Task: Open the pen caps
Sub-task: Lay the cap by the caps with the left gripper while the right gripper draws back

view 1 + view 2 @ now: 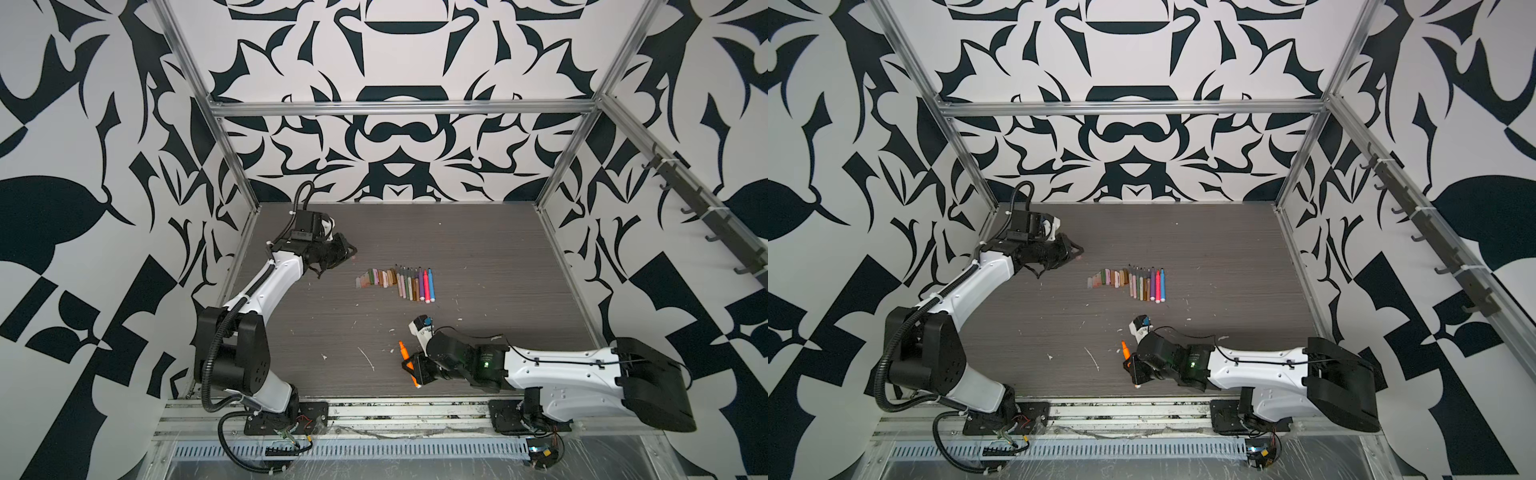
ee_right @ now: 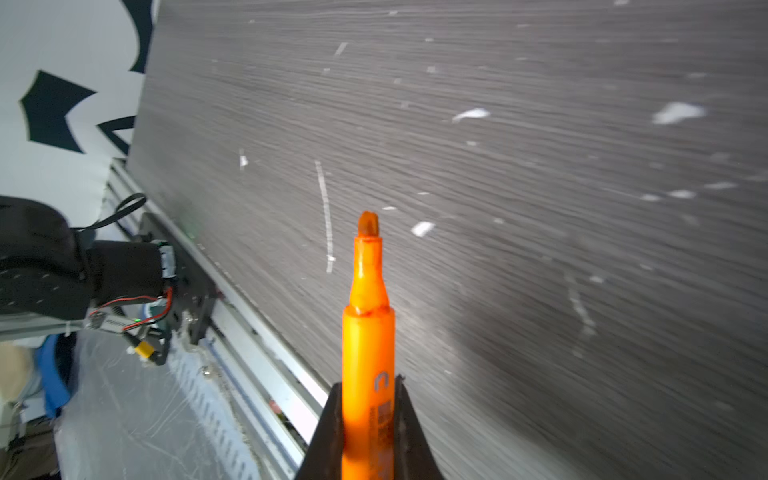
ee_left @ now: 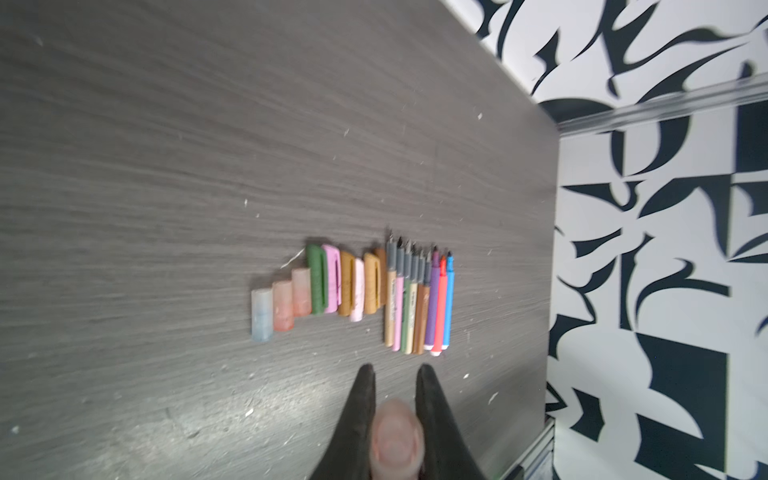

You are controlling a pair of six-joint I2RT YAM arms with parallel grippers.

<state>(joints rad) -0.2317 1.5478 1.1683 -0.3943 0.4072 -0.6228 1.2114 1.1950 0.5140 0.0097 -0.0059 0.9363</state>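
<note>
Table (image 1: 478,249): grey woodgrain, flecked.
Walls (image 1: 399,145): black-white pattern.
Orange pen (image 1: 406,362): lengthwise front-to-back, tip rearward; right gripper (image 2: 369,380) clamps it.
Left gripper (image 3: 395,368): clamps pale pink cap (image 3: 395,436).

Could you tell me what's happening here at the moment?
Two robot arms are uncapping pens. The right gripper is shut on an orange pen whose tip is bare, near the front edge of the table. The left gripper is shut on a pinkish cap. Mid-table lie a row of loose caps and, beside it, a row of uncapped pens.
</note>
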